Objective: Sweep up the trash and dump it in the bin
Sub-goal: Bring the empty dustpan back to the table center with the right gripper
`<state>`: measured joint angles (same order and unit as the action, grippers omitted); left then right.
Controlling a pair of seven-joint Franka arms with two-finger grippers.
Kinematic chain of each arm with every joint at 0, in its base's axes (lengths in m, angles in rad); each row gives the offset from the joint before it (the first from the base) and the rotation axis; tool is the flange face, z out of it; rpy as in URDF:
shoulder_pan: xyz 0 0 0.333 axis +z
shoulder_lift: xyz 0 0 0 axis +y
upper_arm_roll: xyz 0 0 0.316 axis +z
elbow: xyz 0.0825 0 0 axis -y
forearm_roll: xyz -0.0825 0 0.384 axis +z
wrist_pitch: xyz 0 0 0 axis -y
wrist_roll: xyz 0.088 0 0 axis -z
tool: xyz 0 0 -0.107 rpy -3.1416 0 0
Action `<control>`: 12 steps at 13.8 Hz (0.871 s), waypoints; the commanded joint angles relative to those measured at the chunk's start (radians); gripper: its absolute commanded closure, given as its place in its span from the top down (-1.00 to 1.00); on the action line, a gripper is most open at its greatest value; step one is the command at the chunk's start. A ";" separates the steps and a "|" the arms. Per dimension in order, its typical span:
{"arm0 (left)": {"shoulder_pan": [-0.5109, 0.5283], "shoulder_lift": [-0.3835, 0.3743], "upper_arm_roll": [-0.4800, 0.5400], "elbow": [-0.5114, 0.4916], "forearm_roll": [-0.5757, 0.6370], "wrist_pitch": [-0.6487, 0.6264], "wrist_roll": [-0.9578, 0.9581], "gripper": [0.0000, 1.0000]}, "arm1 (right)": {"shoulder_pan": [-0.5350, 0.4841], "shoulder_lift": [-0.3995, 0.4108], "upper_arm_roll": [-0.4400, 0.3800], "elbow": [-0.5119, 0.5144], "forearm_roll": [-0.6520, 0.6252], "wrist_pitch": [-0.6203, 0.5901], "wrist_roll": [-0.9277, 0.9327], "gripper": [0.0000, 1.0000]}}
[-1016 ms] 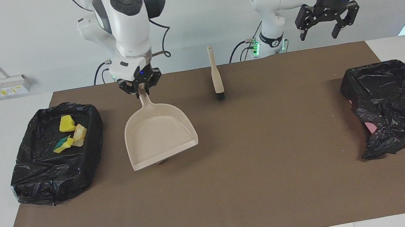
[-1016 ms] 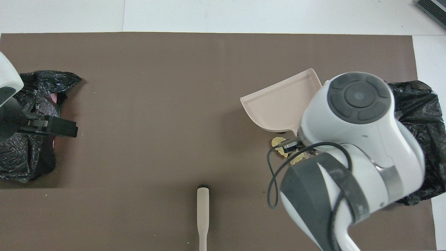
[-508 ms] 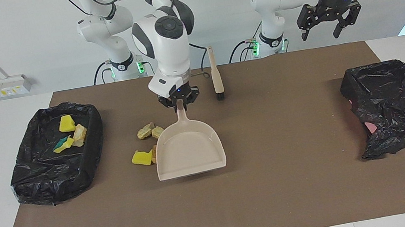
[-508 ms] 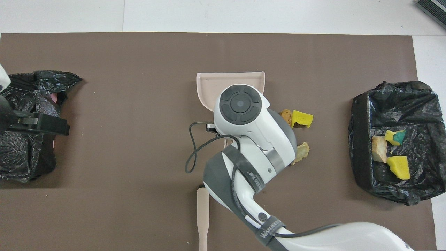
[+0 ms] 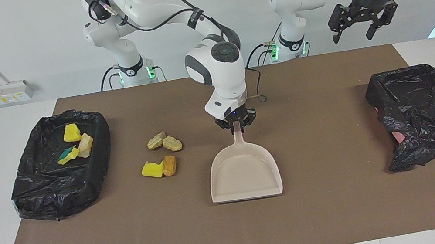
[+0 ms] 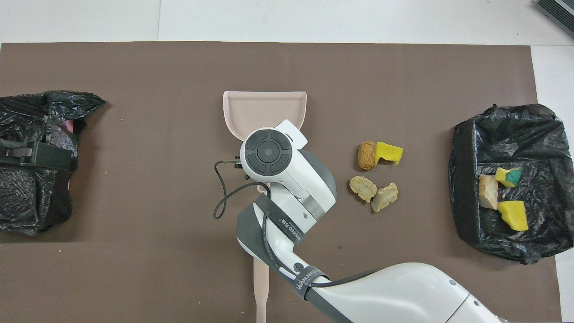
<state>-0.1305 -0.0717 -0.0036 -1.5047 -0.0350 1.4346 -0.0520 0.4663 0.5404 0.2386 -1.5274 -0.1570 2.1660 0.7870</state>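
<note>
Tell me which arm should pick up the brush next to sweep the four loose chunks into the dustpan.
Probably the left. The right gripper is shut on the dustpan handle, while the left gripper waits open above its end of the table. The brush lies nearer the robots than the chunks.

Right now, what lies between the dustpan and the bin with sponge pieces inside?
Four loose foam chunks on the mat, between dustpan and bin; both views show it.

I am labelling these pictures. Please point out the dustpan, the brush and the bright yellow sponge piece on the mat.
dustpan [image 5: 244, 175]: facing view, middle of the pan floor.
brush [image 6: 261, 280]: overhead view, on its handle.
bright yellow sponge piece [image 5: 151, 169]: facing view, its top face.
</note>
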 commanded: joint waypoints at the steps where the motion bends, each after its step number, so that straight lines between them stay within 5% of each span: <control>1: 0.011 -0.005 -0.006 0.011 0.001 -0.023 -0.006 1.00 | 0.015 0.070 -0.010 0.062 -0.050 0.008 0.049 -1.00; 4: 0.009 -0.005 -0.007 0.011 0.001 -0.022 -0.008 1.00 | 0.015 0.079 -0.010 0.085 -0.062 -0.023 0.043 -0.90; 5: 0.009 -0.004 -0.007 0.011 0.001 -0.020 -0.008 1.00 | 0.014 0.072 -0.008 0.093 -0.081 -0.056 0.032 0.18; 6: 0.009 -0.005 -0.007 0.011 0.001 -0.022 -0.008 1.00 | 0.015 0.044 -0.004 0.093 -0.105 -0.102 0.015 0.99; 12: 0.005 -0.005 -0.009 0.011 0.001 -0.023 -0.011 1.00 | 0.020 -0.187 0.041 -0.025 -0.015 -0.258 -0.003 1.00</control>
<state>-0.1262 -0.0717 -0.0081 -1.5047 -0.0350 1.4343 -0.0521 0.4876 0.4618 0.2708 -1.4503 -0.2158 1.9326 0.7912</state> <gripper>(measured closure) 0.000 0.000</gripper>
